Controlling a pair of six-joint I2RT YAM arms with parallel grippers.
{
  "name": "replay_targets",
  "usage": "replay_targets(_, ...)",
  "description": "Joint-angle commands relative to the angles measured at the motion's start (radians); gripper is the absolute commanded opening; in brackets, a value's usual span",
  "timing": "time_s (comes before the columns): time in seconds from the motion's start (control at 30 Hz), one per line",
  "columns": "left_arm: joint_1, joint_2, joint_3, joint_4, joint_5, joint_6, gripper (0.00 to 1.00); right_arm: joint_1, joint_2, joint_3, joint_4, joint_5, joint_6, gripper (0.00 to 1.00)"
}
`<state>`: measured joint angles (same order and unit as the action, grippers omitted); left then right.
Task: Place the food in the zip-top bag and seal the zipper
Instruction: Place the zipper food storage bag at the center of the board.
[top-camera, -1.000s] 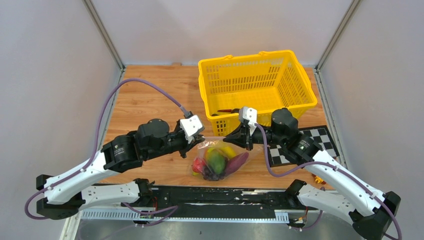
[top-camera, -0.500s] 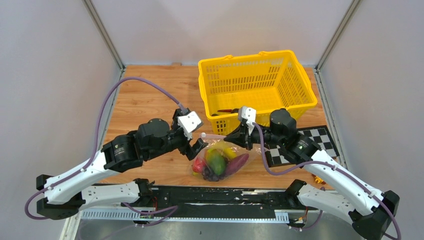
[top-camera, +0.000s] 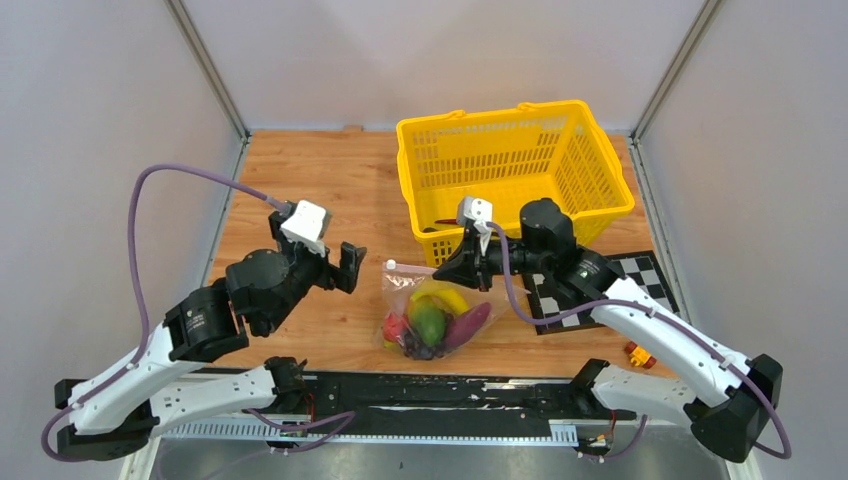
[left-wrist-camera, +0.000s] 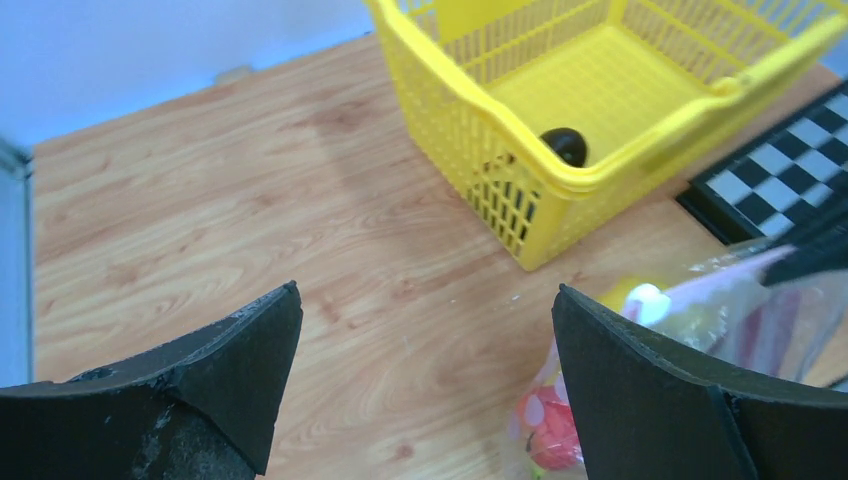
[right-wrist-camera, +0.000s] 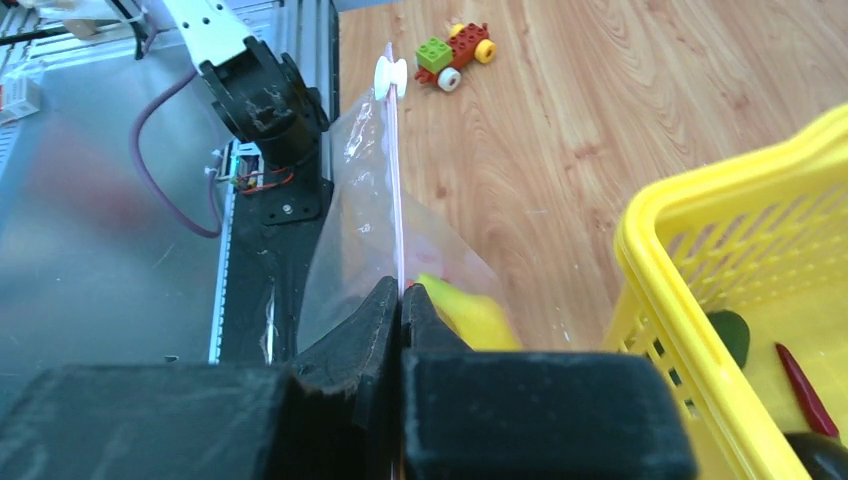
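Your right fingers (right-wrist-camera: 385, 325) are pressing together on the zipper (right-wrist-camera: 397, 180) at the basket-side end of the zip-top bag (top-camera: 440, 300). Your left fingers (left-wrist-camera: 640, 400) are standing wide apart over bare desk (top-camera: 290, 190), well apart from the bag and holding nothing. The food (top-camera: 432, 325) is lying inside the bag, bunched toward its near end; the bag is hanging from your right fingers between the two arms. The white tab (top-camera: 392, 266) is sitting at the left end of the strip, so the seal is looking complete; the stretch under the right fingers is hidden, and you cannot confirm it.

Hazards, as judged:
- The mouth edge is being held up by one pinched end, so the food's weight is loading the strip; any gap at the hidden end could be spreading on release.
- The film is floppy; a sideways tug on withdrawal is likely to be dragging the bag along.
- The food end is hanging near the desk's front edge; a pull toward you is risking it going over onto the black rail (top-camera: 450, 385).

Clearances:
- The yellow basket (top-camera: 515, 160) is standing just behind the right wrist, leaving little room for backing away.
- The checkered mat (top-camera: 655, 280) is lying beneath that forearm.
- Open desk is lying to the left of the bag; lowering the bag, then opening and rising straight up is looking the safest exit.
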<state>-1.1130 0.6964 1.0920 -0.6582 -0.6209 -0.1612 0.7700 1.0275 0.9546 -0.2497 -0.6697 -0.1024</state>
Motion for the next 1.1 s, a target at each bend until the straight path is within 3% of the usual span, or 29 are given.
replay_targets(0.0,0.068,0.001,0.014,-0.056,-0.096,-0.101,1.0,0.048,0.053,0.106,0.036,-0.031,0.039,0.0)
replay_targets(0.33,0.456,-0.052,-0.039,-0.132,0.102,-0.155,1.0,0.144,0.293,0.431,-0.022,0.122,0.013,0.0)
replay_targets(0.53,0.49,-0.068,-0.054,-0.177,0.014,-0.212,1.0,0.146,0.43,0.633,-0.093,0.156,-0.054,0.0)
replay_targets(0.7,0.492,-0.129,-0.065,-0.186,-0.017,-0.227,1.0,0.144,0.541,0.778,-0.131,0.282,-0.175,0.0)
replay_targets(0.8,0.492,-0.161,-0.063,-0.194,-0.026,-0.236,1.0,0.144,0.615,0.863,-0.202,0.237,-0.219,0.0)
replay_targets(1.07,0.492,-0.184,-0.031,-0.224,-0.028,-0.222,1.0,0.191,0.581,0.57,-0.17,0.061,-0.216,0.0)
